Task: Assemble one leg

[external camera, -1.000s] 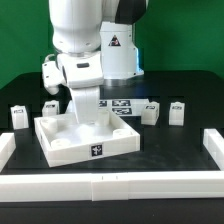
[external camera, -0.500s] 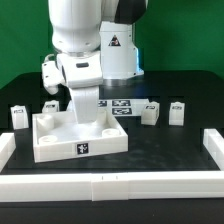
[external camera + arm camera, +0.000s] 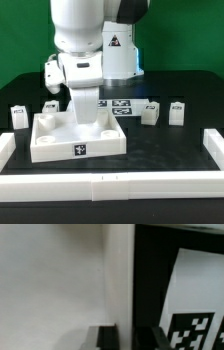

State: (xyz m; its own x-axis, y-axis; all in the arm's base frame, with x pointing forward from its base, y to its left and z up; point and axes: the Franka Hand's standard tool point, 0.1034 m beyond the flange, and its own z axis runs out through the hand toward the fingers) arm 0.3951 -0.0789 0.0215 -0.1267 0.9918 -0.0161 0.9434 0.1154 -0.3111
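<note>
Several white legs with tags stand apart on the black table: two at the exterior view's left [image 3: 18, 116] [image 3: 50, 107], two at its right [image 3: 150, 113] [image 3: 177, 111]. The large white square panel [image 3: 58, 150] with round corner sockets lies in the middle. My gripper [image 3: 88, 118] reaches down onto the panel's far wall. In the wrist view my gripper [image 3: 130, 337] has one dark finger [image 3: 104, 338] on each side of that white wall [image 3: 120, 280], shut on it. No leg is in the gripper.
The marker board [image 3: 122, 106] lies behind the panel and shows in the wrist view [image 3: 195, 291]. A low white fence borders the table at the front [image 3: 110, 186], left [image 3: 5, 150] and right [image 3: 210, 146].
The panel has turned and slid toward the exterior view's left with my gripper on its far wall; its front edge now lies almost square to the camera. The legs have not moved.
</note>
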